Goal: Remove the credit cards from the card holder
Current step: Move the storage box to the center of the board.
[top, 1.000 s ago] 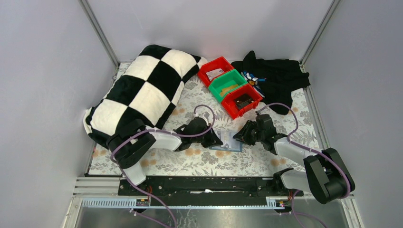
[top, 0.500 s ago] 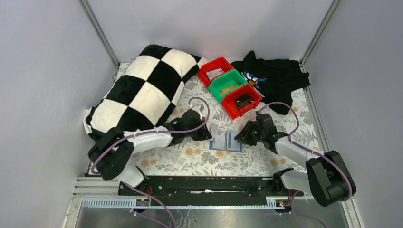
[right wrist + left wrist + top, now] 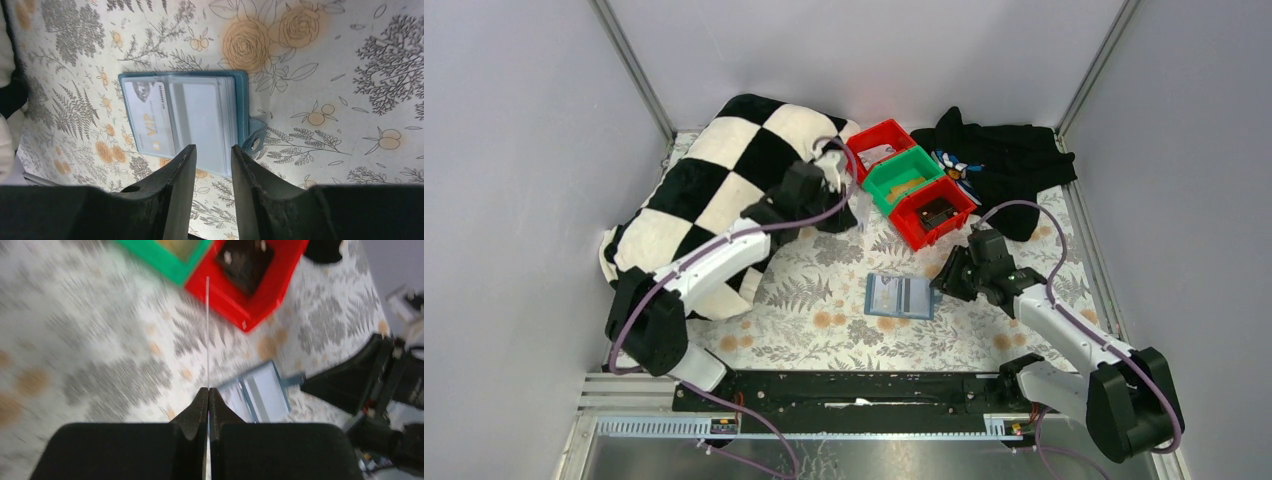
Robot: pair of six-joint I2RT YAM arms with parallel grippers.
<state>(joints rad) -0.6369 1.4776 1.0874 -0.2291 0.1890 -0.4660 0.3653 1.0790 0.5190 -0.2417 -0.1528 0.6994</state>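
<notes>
Top cam: card holder lies open on the floral table, arms split.
Right gripper sits just right of the holder. Left gripper is reached far, between the checkered pillow and the red/green/red bin row; can't tell from here what it holds. Black cloth in the far right corner.

— What covers the surface?
— A pale floral print: grey ferns, orange blossoms.
— And lying on it?
— A black-and-white checked pillow at far left. At the back a red bin, a green bin and a second red bin touch in a diagonal row. A crumpled black garment lies just beside them. Near the middle, a teal card holder lies flat, spread open.
</notes>
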